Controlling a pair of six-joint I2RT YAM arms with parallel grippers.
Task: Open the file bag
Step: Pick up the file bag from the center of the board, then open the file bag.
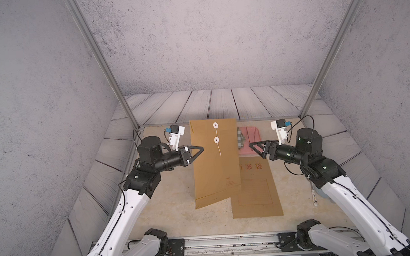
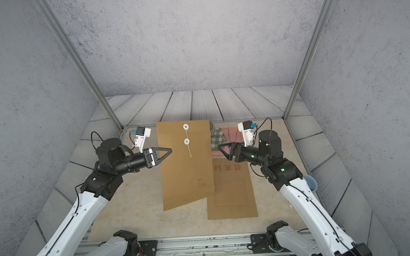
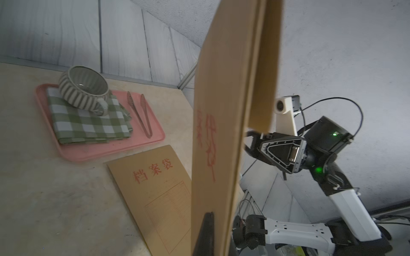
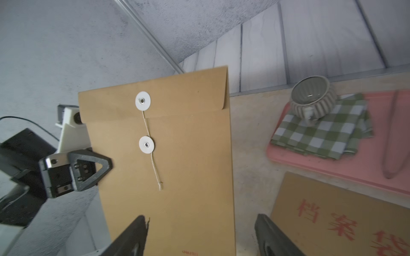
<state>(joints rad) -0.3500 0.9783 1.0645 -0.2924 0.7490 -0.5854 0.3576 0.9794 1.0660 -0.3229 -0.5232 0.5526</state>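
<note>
The brown file bag (image 1: 215, 161) stands upright above the table, its flap folded down at the top. A thin string (image 4: 153, 164) runs from the upper white disc (image 4: 142, 100) past the lower disc (image 4: 146, 144) and hangs loose. My left gripper (image 1: 201, 149) is shut on the bag's left edge; in the left wrist view one finger (image 3: 206, 232) lies against the paper and the other is hidden behind it. My right gripper (image 1: 250, 144) is open, a short way off the bag's right edge and not touching it. In the right wrist view the bag (image 4: 177, 199) fills the space ahead of the right gripper (image 4: 200, 218).
A second file bag (image 1: 256, 191) with red characters lies flat on the table under the right side. Behind it a pink tray (image 3: 99, 153) holds a green checked cloth (image 3: 88, 124), a striped cup (image 3: 84, 88) and tongs (image 3: 139, 115). A blue cup (image 2: 310, 183) stands at the right edge.
</note>
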